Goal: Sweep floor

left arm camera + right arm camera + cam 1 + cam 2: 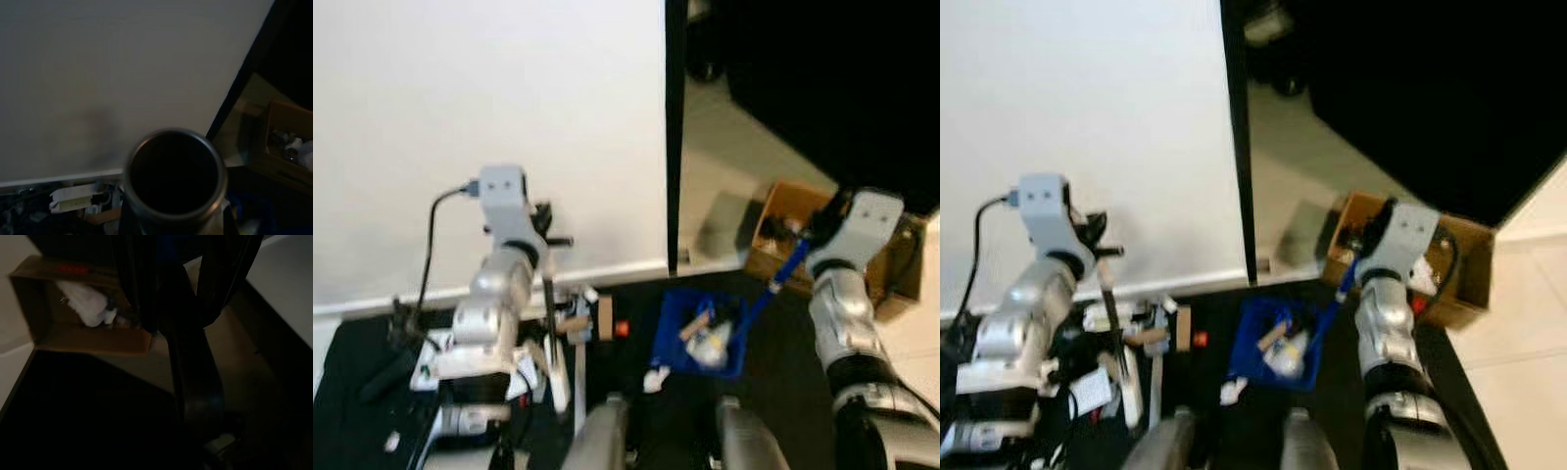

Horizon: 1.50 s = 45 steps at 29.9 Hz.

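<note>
My left gripper (548,235) is shut on a thin dark broom handle (551,313) that runs down toward the black floor in front of the white wall. The left wrist view looks down the handle's open metal tube end (173,171). My right gripper (813,233) is shut on the blue handle (788,266) of a blue dustpan (677,323), which rests on the floor between my arms. Inside the pan lie a piece of clear plastic and a tan scrap (697,325). In the right wrist view the dark fingers (142,289) clamp that handle.
An open cardboard box (781,230) with rubbish stands just behind my right gripper. Loose scraps lie on the floor: a white bit (656,378), an orange-red piece (622,329) and cardboard bits (576,323). The white wall (489,127) ends at a dark vertical edge (674,137).
</note>
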Motion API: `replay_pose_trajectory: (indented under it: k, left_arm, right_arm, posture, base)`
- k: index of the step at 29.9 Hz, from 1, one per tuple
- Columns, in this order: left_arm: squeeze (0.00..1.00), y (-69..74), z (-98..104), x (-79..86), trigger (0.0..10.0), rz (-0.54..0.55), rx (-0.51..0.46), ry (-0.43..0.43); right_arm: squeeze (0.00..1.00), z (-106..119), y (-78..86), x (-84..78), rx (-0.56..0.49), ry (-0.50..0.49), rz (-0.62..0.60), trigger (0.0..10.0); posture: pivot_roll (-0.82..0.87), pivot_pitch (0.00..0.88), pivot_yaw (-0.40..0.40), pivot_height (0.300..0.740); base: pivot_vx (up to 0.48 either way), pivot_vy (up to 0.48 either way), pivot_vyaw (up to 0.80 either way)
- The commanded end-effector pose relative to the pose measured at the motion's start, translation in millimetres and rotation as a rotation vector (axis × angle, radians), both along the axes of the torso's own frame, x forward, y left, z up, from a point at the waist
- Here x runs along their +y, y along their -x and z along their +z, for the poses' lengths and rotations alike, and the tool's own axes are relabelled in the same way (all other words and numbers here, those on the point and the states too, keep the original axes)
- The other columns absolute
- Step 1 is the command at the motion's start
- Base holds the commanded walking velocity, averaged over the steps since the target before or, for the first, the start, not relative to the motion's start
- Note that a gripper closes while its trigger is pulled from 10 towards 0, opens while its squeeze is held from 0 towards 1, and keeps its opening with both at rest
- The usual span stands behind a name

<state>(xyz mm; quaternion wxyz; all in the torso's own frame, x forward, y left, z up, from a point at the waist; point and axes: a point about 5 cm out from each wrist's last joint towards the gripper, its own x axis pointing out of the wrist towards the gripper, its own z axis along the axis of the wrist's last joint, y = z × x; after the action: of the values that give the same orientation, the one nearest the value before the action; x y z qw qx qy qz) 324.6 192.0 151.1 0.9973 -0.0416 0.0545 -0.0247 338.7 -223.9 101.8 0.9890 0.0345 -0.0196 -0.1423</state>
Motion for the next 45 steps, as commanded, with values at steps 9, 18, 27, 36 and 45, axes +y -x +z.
replay_pose_trajectory:
  k: [9, 18, 27, 36, 45]
  left_arm:
    - [0.0, 6.3, 3, 11.0, 10.0, 0.039, -0.03, -0.023]
    - [0.0, 10.9, -3, 13.1, 10.0, 0.053, -0.009, -0.027]
    - [0.0, 12.3, -6, 13.8, 10.0, 0.059, 0.003, -0.032]
    - [0.0, 13.3, -5, 15.3, 10.0, 0.066, 0.003, -0.039]
    - [0.0, 13.1, -5, 15.0, 10.0, 0.065, 0.004, -0.038]
  right_arm:
    - [0.0, 10, -7.1, 7.6, -0.062, 0.102, 0.015, 10.0]
    - [0.0, 6, -3.2, -5.4, -0.052, 0.08, -0.054, 10.0]
    - [0.0, -10, 1.2, -9.7, 0.021, 0.015, -0.086, 10.0]
    - [0.0, -30, 6.1, 3.0, 0.099, -0.048, -0.027, 10.0]
    - [0.66, -35, 6.4, 8.3, 0.117, -0.049, 0.019, 10.0]
  posture:
    - [0.05, 0.183, 0.06, 0.74]
    - [0.05, 0.208, 0.054, 0.74]
    - [0.06, 0.209, 0.054, 0.74]
    - [0.07, 0.212, 0.054, 0.74]
    - [0.06, 0.211, 0.053, 0.74]
  base:
    - [0.0, 0.0, 0.0]
    - [0.0, 0.0, 0.0]
    - [0.0, 0.0, 0.0]
    - [0.0, 0.0, 0.0]
    - [0.0, 0.0, 0.0]
